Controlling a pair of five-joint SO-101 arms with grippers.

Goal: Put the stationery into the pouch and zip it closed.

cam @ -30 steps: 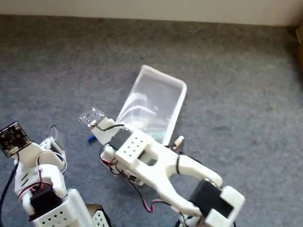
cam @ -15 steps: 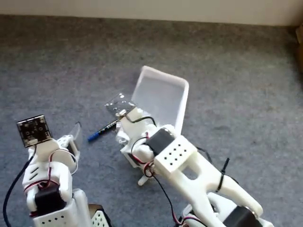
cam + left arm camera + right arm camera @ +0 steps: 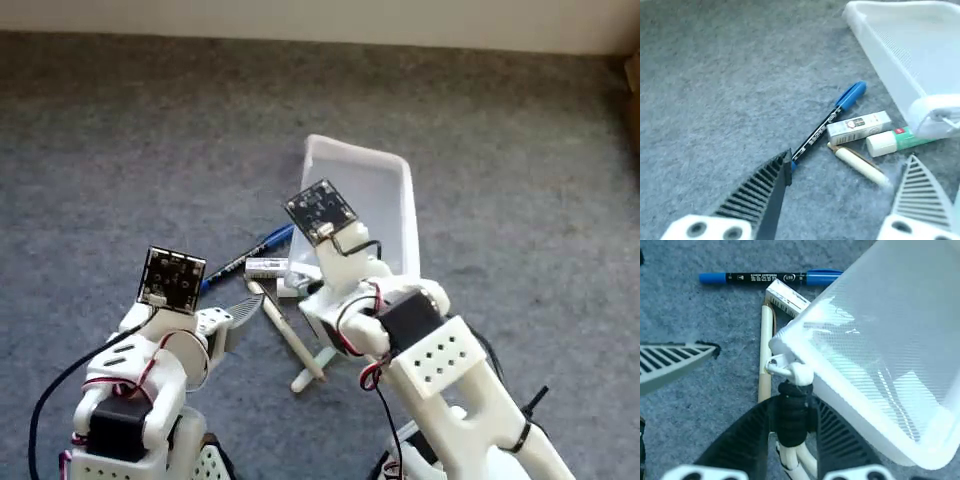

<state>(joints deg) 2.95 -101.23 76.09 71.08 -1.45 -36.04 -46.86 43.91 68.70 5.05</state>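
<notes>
Left wrist view: the left hand [image 3: 849, 162] hangs open over the worktop [image 3: 715, 75]. One cream pen [image 3: 857, 165] lies nearest, between the spread jaws, its long axis slanting down to the right. Just past it, one small box [image 3: 858, 126], one glue stick [image 3: 890, 141] and one blue marker [image 3: 827, 125] bunch beside the single pouch's near corner. The right hand [image 3: 794, 407] is closed on the zip pull [image 3: 791, 427] there, so I judge the left arm better placed for all four loose pieces.
</notes>
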